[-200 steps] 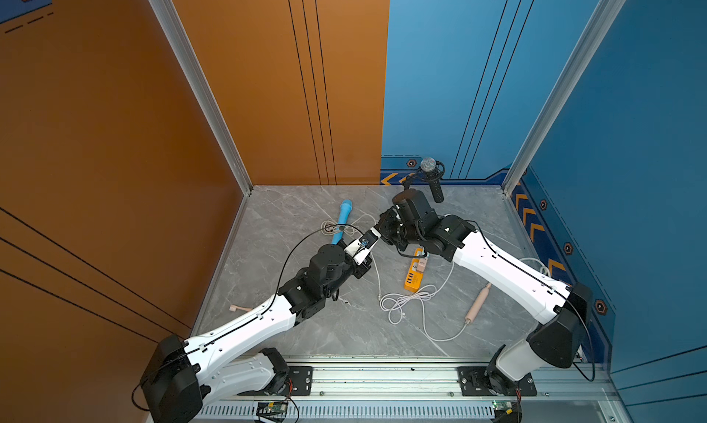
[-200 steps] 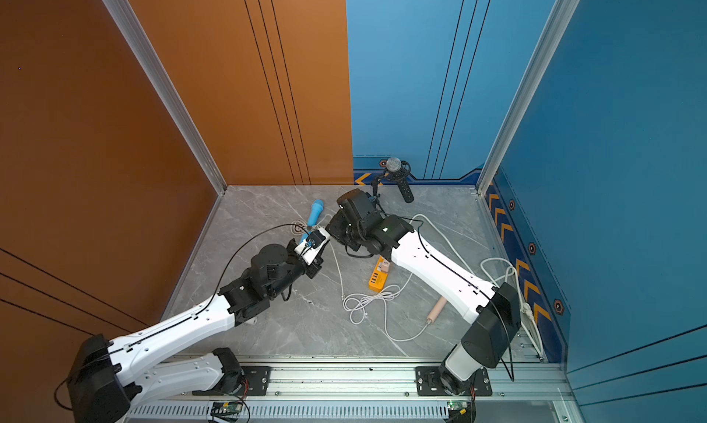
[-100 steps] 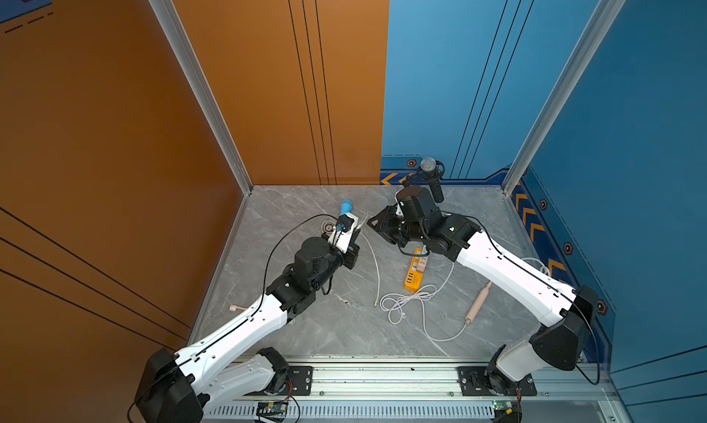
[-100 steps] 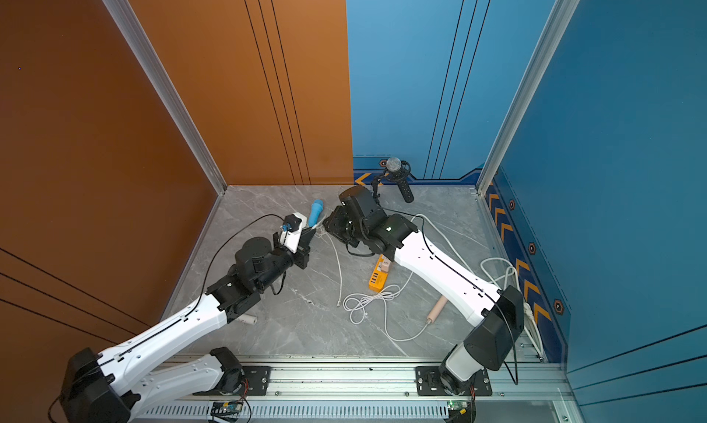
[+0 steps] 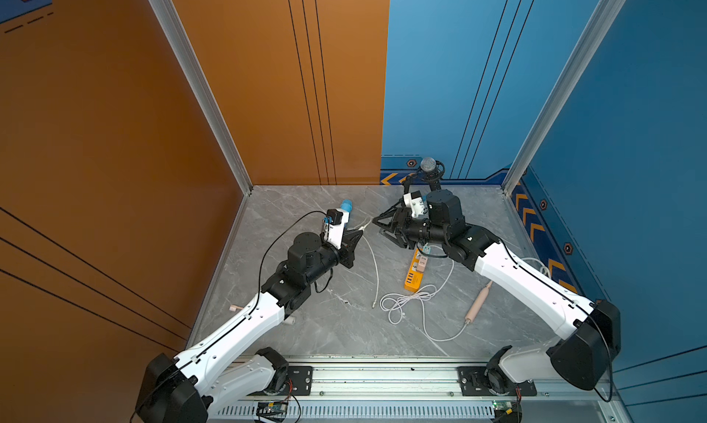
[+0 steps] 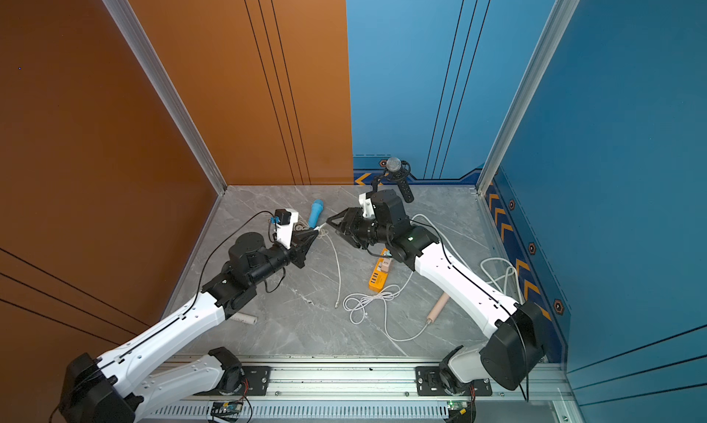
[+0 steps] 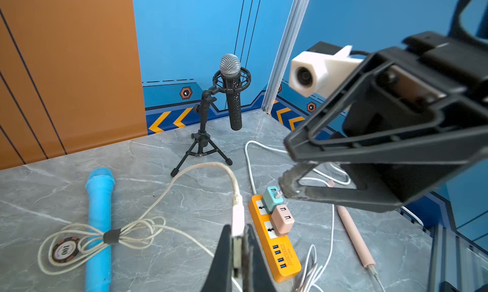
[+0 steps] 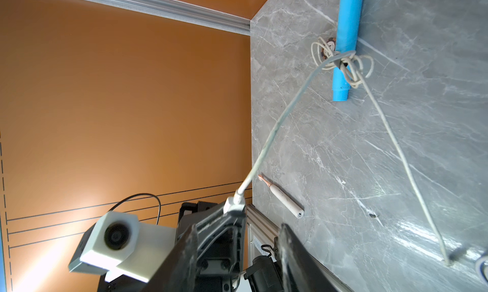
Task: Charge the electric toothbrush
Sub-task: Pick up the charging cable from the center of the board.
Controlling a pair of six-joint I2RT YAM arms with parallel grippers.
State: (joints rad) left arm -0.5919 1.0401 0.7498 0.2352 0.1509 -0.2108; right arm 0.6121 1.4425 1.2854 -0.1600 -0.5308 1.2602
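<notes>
a second earlier the two grippers were nose to nose with the right one pinched shut; now the right gripper (image 5: 377, 226) had let go, its jaws apart and empty, and the arms had drawn back a little. the flat white usb plug (image 7: 237, 219) of the off-white charging cable (image 7: 200, 167) sat clamped in the closed left gripper (image 7: 237, 228), so the handover looked done and the plug seemed ready for the pink cube adapter (image 7: 283, 220) on the orange plastic power strip (image 7: 281, 259), lower centre of the left wrist view. what i took for the toothbrush, a white cylindrical electric toothbrush handle (image 6: 245, 318), lay untouched at the lower left of the grey marble tabletop (image 5: 344, 337), partly under the left arm (the cable's small free connector (image 5: 374, 306) lay loose mid-table, plugged into nothing). the left arm reached in from the lower left, wrist lifted off the marble; the right arm bent in from the lower right, its gripper above the strip and pointed at its partner
</notes>
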